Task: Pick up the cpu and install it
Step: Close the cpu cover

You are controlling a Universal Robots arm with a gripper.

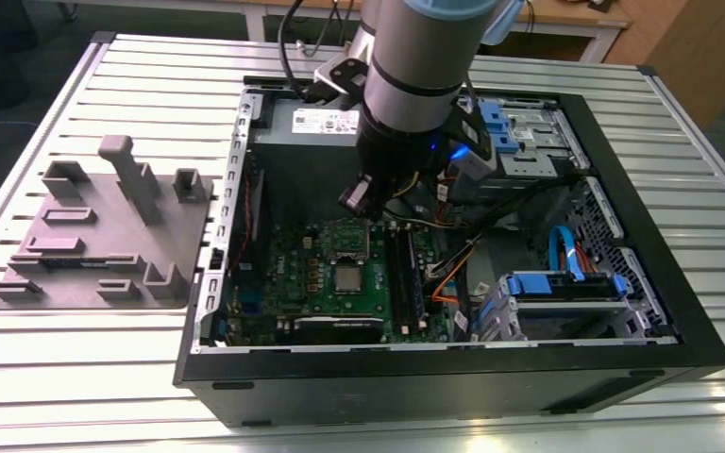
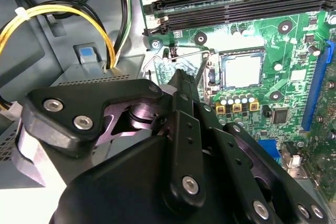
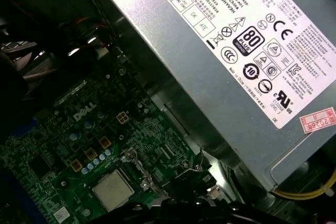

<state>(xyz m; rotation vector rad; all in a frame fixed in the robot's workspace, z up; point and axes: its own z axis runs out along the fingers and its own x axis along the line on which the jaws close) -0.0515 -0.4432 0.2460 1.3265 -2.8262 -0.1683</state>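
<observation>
- While the gripper (image 2: 182,80) hangs above the board (image 1: 290,271), it is shut and holds nothing.
- Cpu (image 2: 241,71) lies in the socket (image 2: 242,52).
- White label (image 3: 247,35) on supply box (image 3: 210,103).

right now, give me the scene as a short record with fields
cpu: silvery square, lying flat in the socket on the motherboard
gripper: above the motherboard beside the socket, not touching the cpu
motherboard: green, flat inside the open computer case
computer case: black, on the slatted table
power supply: grey box with white label, beside the motherboard
grey fixture: on the table, at the exterior view's left of the case
</observation>
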